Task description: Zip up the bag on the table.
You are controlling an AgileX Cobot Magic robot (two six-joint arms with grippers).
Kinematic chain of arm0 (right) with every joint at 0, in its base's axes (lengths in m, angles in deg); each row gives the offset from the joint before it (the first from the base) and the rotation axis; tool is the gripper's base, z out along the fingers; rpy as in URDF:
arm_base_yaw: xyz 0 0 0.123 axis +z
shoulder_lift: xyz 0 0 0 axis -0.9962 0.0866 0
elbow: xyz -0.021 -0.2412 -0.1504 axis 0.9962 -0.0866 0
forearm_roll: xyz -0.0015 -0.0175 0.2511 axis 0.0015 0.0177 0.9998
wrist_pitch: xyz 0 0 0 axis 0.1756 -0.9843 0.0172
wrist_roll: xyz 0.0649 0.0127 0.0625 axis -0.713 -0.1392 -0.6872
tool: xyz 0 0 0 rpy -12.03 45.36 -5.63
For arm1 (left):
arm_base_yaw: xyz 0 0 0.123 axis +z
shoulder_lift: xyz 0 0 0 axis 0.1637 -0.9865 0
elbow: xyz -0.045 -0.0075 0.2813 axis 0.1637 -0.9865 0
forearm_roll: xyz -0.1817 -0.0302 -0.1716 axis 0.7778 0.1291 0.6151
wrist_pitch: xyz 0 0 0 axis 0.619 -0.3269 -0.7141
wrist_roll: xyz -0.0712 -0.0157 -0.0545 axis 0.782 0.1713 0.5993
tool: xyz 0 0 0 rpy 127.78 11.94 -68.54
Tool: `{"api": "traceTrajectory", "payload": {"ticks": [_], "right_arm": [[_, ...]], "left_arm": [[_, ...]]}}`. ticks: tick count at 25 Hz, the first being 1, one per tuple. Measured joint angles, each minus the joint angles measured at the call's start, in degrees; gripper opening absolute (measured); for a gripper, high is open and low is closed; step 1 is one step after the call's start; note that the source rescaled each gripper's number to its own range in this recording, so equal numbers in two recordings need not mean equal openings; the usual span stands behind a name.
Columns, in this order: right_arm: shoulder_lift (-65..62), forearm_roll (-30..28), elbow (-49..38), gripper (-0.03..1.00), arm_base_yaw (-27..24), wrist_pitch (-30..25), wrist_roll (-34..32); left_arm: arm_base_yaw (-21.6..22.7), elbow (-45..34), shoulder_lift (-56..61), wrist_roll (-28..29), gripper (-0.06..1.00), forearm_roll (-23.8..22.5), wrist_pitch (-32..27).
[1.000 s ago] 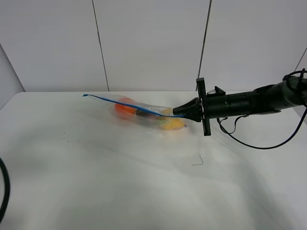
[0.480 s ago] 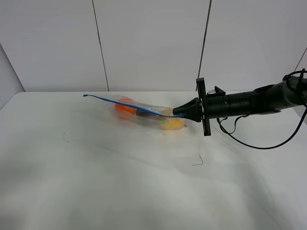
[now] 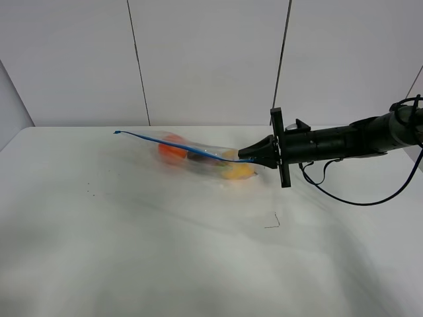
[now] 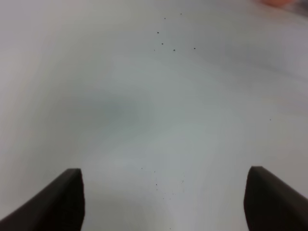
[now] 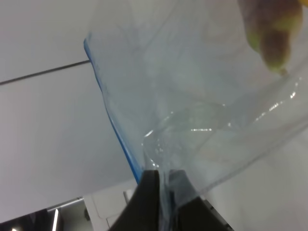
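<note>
The clear bag (image 3: 198, 155) lies at the back middle of the white table (image 3: 165, 251), with orange, dark and yellow produce showing through it. Its blue zipper strip (image 3: 172, 142) runs from a raised far-left end to my right gripper (image 3: 243, 156), which is shut on the strip's right end. In the right wrist view the fingers (image 5: 149, 197) pinch the bag's edge (image 5: 113, 120) where the blue strip meets them. My left gripper (image 4: 163, 199) is open and empty above bare table (image 4: 144, 106), out of the exterior view.
A few dark specks (image 3: 89, 192) and a thin dark mark (image 3: 274, 221) lie on the table. White wall panels (image 3: 211, 59) stand behind it. The right arm's cable (image 3: 357, 198) loops down over the table's right side.
A dark cable at the lower left edge of the exterior view has gone out of view. The bag and right gripper have not visibly moved.
</note>
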Motion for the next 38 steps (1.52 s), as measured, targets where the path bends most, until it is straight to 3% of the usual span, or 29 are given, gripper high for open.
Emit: {"api": "traceTrajectory", "payload": {"ticks": [3, 5, 7, 10, 11, 13, 18, 24, 27, 32, 38], "right_arm": [[0.0, -1.81, 0.0, 0.0, 0.0, 0.0, -0.48], [0.0, -3.6, 0.0, 0.08, 0.0, 0.0, -1.37], [0.0, -6.09, 0.0, 0.29, 0.0, -0.05, -1.59], [-0.13, -9.71, 0.26, 0.76, 0.0, -0.06, -1.74], [-0.23, -11.21, 0.72, 0.86, 0.0, -0.06, -1.79], [-0.59, -15.82, 2.99, 0.95, 0.0, -0.17, -3.06], [-2.69, -32.87, 12.98, 0.99, 0.0, -0.37, -12.33], [-5.93, -57.22, 26.34, 1.0, 0.0, -0.41, -24.87], [-7.92, -66.14, 29.72, 1.0, 0.0, -0.36, -28.47], [-10.61, -76.36, 30.33, 1.0, 0.0, -0.48, -31.48], [-13.01, -80.92, 30.33, 1.0, 0.0, -0.53, -33.29]], "left_arm": [[0.0, 0.0, 0.0, 0.0, 0.98, 0.0, 0.0], [0.0, 0.0, 0.0, 0.0, 0.98, 0.0, 0.0], [0.0, 0.0, 0.0, -0.06, 0.98, 0.0, 0.0], [0.0, 0.0, 0.0, -0.11, 0.98, 0.0, 0.0], [0.0, 0.0, 0.0, -0.11, 0.98, 0.0, 0.0], [0.0, 0.0, 0.0, -0.11, 0.98, 0.0, 0.0], [0.0, 0.0, 0.0, -0.11, 0.98, 0.0, 0.0], [0.0, 0.0, 0.04, -2.14, 0.98, 1.41, 0.0], [0.0, 0.0, 0.04, -3.2, 0.98, 2.23, 0.0], [0.0, 0.0, 0.04, -3.99, 0.98, 2.37, 0.0], [0.0, 0.0, 0.04, -3.99, 0.98, 2.37, 0.0]]}}
